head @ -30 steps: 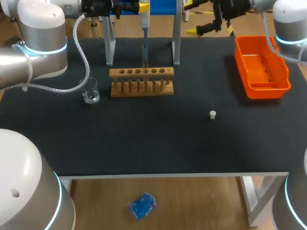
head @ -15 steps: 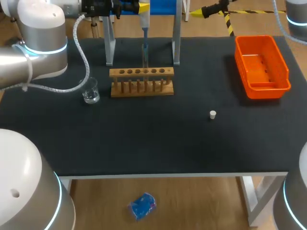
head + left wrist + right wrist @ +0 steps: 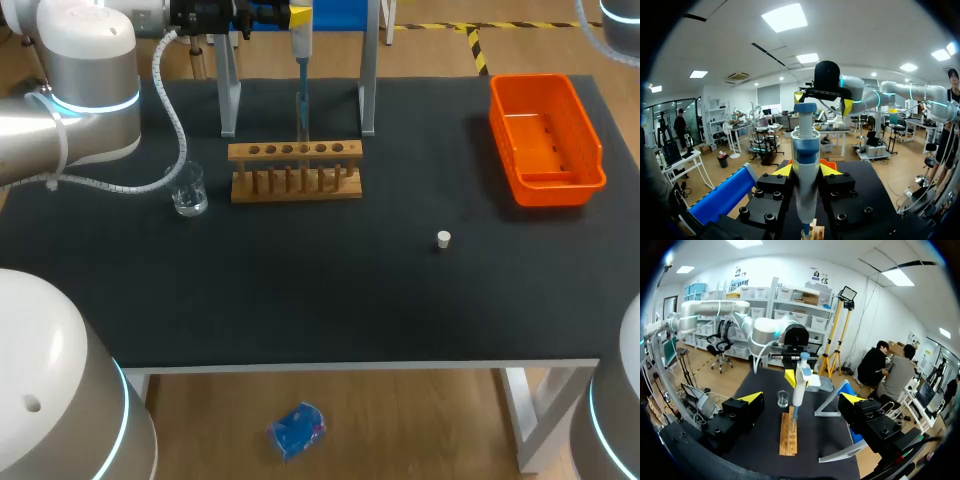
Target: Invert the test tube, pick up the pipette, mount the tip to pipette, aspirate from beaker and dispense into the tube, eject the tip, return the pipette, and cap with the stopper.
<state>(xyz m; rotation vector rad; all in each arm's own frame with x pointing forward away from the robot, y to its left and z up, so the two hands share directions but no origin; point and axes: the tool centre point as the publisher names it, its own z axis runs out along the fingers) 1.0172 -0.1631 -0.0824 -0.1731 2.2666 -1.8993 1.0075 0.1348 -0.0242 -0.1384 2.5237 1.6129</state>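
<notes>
My left gripper (image 3: 285, 15) is shut on the white and blue pipette (image 3: 300, 45) at the table's back edge. The pipette (image 3: 805, 165) stands upright between its yellow fingertips, with its tip (image 3: 300, 110) pointing down at the wooden tube rack (image 3: 295, 170). I cannot make out a test tube in the rack. The glass beaker (image 3: 188, 190) stands to the left of the rack. A small white stopper (image 3: 443, 238) lies right of centre. My right gripper (image 3: 802, 399) is open and high off the table, facing the pipette (image 3: 799, 382), the rack (image 3: 788, 435) and the beaker (image 3: 783, 398).
An orange bin (image 3: 545, 140) sits at the back right. A metal stand (image 3: 229, 95) with two uprights rises behind the rack, one on each side of the pipette.
My right gripper has risen almost straight up and has left the head view. The left arm and pipette have stayed still.
</notes>
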